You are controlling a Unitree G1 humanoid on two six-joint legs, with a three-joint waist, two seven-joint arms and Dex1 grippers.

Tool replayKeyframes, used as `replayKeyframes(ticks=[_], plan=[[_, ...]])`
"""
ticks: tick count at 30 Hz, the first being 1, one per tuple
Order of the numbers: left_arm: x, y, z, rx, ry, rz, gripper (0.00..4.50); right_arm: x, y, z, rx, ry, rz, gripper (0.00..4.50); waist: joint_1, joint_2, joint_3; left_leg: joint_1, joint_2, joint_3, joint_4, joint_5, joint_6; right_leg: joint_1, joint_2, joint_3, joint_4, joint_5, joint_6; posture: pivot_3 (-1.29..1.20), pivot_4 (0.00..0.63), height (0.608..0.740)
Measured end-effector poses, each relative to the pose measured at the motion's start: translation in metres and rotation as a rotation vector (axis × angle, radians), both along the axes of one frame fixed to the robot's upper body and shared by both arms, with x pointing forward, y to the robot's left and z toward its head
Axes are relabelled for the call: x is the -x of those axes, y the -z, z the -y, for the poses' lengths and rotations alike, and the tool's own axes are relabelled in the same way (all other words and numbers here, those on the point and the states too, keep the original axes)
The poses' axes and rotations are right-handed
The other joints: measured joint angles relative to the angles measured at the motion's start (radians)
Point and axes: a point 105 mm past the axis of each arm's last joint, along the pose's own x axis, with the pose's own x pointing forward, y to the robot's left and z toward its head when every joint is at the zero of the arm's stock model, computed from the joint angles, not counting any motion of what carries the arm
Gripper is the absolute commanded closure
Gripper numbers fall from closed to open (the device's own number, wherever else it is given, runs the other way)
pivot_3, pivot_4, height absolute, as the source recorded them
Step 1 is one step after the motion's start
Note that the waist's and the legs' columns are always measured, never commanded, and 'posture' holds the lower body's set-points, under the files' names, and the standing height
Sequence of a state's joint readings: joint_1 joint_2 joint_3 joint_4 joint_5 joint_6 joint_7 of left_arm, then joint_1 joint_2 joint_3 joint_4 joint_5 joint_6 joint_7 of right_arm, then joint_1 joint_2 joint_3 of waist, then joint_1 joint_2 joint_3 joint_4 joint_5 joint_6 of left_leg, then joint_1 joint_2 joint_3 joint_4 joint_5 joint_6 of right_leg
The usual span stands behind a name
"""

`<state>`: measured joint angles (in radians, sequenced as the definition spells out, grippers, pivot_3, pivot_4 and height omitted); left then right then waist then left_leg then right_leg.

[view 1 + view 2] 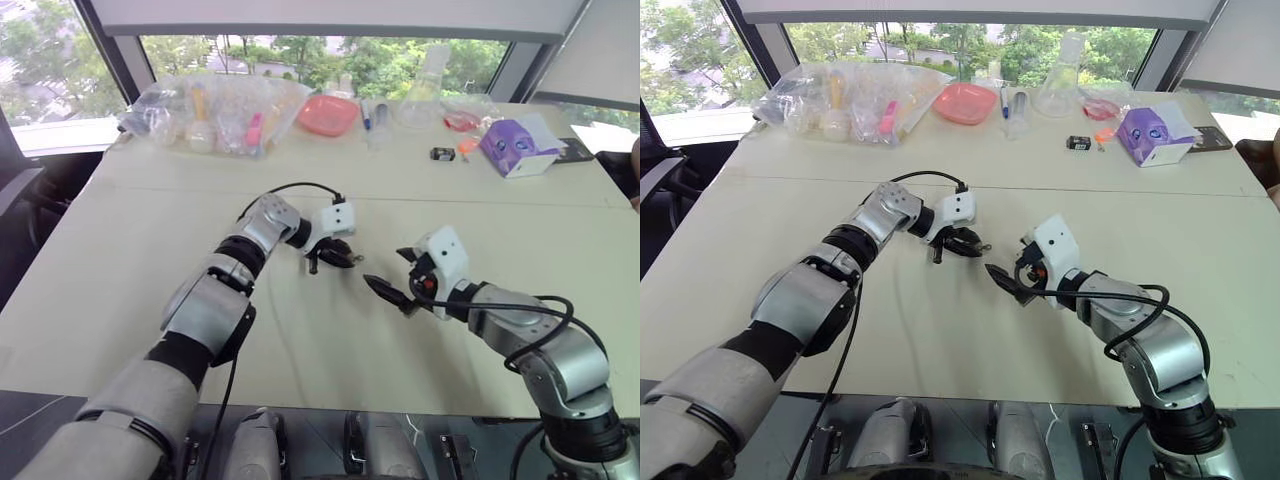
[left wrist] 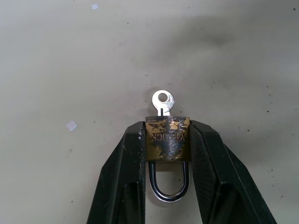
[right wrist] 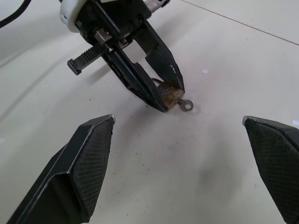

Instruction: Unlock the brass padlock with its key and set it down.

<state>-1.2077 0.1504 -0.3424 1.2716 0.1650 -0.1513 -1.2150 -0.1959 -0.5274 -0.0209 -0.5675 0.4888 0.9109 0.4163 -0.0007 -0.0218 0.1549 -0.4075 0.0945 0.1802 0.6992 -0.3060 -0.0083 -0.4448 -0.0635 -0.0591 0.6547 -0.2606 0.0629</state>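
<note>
The brass padlock [image 2: 168,139] is clamped by its sides between the two black fingers of my left gripper [image 2: 167,128], close over the pale table [image 1: 300,340]. Its silvery shackle [image 2: 169,186] loops back between the fingers and looks closed. The key [image 2: 163,101] sticks out of the padlock's underside, its round bow pointing away from the gripper. From the right wrist, the padlock [image 3: 170,96] and the key [image 3: 187,105] show at the left gripper's tips. My right gripper [image 1: 395,275] hangs a short way to the right of them, open and empty, pointing at them.
Along the table's far edge lie clear plastic bags [image 1: 215,110], a red tray [image 1: 328,114], a glass flask [image 1: 422,95], a purple-and-white box [image 1: 518,146] and a small black object with an orange piece [image 1: 450,152]. A seam [image 1: 500,200] crosses the table behind the grippers.
</note>
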Motion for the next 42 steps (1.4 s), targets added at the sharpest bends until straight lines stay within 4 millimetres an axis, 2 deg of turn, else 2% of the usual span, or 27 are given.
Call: replayKeyframes(ticks=[4, 9, 11, 16, 18, 22, 28, 31, 32, 37, 42], plan=[[-0.004, -0.008, -0.025, 0.029, 0.022, 0.109, 3.79, -0.003, -0.007, 0.004, -0.125, 0.034, -0.018, 0.0, -0.013, 0.0, 0.0, 0.0, 0.0, -0.001, 0.0, 0.0, -0.001, 0.0, 0.0, 0.0, 0.001, 0.0, 0.0, 0.0, 0.15, 0.74], [0.001, -0.047, -0.046, 0.164, 0.12, 0.337, 3.79, -0.002, -0.022, 0.001, -0.309, -0.004, -0.077, 0.0, -0.01, 0.0, 0.0, 0.0, 0.001, 0.0, 0.0, 0.0, -0.001, 0.0, -0.001, 0.0, 0.001, 0.0, 0.0, 0.0, 0.15, 0.74], [0.01, -0.053, -0.051, 0.21, 0.145, 0.369, 3.79, 0.0, -0.026, -0.005, -0.362, -0.039, -0.108, 0.0, -0.009, 0.001, 0.0, 0.0, 0.001, 0.0, 0.0, 0.0, -0.001, 0.0, -0.001, 0.0, 0.001, 0.0, 0.0, 0.0, 0.15, 0.74], [0.043, -0.049, -0.05, 0.292, 0.196, 0.35, 3.79, -0.001, -0.038, -0.022, -0.506, -0.124, -0.178, 0.0, -0.011, 0.001, 0.0, 0.0, 0.001, 0.0, 0.001, 0.001, -0.001, 0.0, 0.0, 0.0, 0.003, 0.0, 0.0, 0.0, 0.15, 0.74], [0.054, -0.058, -0.048, 0.31, 0.215, 0.384, 3.79, -0.006, -0.046, -0.022, -0.581, -0.129, -0.203, 0.0, -0.011, 0.001, 0.0, 0.0, 0.001, 0.0, 0.001, 0.001, -0.002, 0.0, 0.0, 0.0, 0.004, 0.0, 0.0, 0.0, 0.15, 0.74], [0.059, -0.078, -0.045, 0.327, 0.214, 0.465, 3.79, -0.003, -0.046, -0.025, -0.588, -0.151, -0.241, 0.0, -0.008, 0.001, 0.0, 0.0, 0.0, 0.0, 0.001, 0.001, -0.002, 0.001, -0.001, 0.0, 0.003, 0.0, 0.0, 0.0, 0.15, 0.74], [0.066, -0.083, -0.042, 0.338, 0.228, 0.501, 3.79, -0.001, -0.046, -0.027, -0.594, -0.161, -0.266, 0.0, -0.013, 0.001, 0.0, 0.001, 0.0, -0.001, 0.001, 0.001, -0.002, 0.001, 0.0, 0.0, 0.004, 0.0, 0.0, 0.0, 0.15, 0.74], [0.068, -0.08, -0.042, 0.344, 0.229, 0.487, 3.79, -0.002, -0.045, -0.026, -0.606, -0.153, -0.273, 0.84, -0.012, 0.002, 0.0, 0.001, 0.0, 0.0, 0.001, 0.001, -0.002, 0.001, 0.0, 0.0, 0.004, 0.0, 0.0, 0.0, 0.15, 0.74], [0.069, -0.08, -0.042, 0.345, 0.23, 0.482, 3.79, -0.001, -0.046, -0.026, -0.609, -0.155, -0.274, 1.26, -0.012, 0.002, 0.0, 0.001, 0.0, 0.0, 0.001, 0.001, -0.002, 0.001, 0.0, 0.0, 0.004, 0.0, 0.0, 0.0, 0.15, 0.74], [0.071, -0.083, -0.04, 0.35, 0.237, 0.491, 3.79, 0.003, -0.042, -0.033, -0.603, -0.182, -0.303, 3.89, -0.01, 0.002, 0.0, 0.001, 0.0, 0.0, 0.001, 0.001, -0.002, 0.001, 0.0, 0.0, 0.004, 0.0, 0.0, 0.0, 0.15, 0.74], [0.071, -0.084, -0.04, 0.354, 0.235, 0.496, 3.79, 0.005, -0.04, -0.034, -0.603, -0.186, -0.312, 3.89, -0.011, 0.002, 0.0, 0.001, 0.0, 0.0, 0.001, 0.001, -0.002, 0.001, 0.0, 0.0, 0.004, 0.0, 0.0, 0.0, 0.15, 0.74]])
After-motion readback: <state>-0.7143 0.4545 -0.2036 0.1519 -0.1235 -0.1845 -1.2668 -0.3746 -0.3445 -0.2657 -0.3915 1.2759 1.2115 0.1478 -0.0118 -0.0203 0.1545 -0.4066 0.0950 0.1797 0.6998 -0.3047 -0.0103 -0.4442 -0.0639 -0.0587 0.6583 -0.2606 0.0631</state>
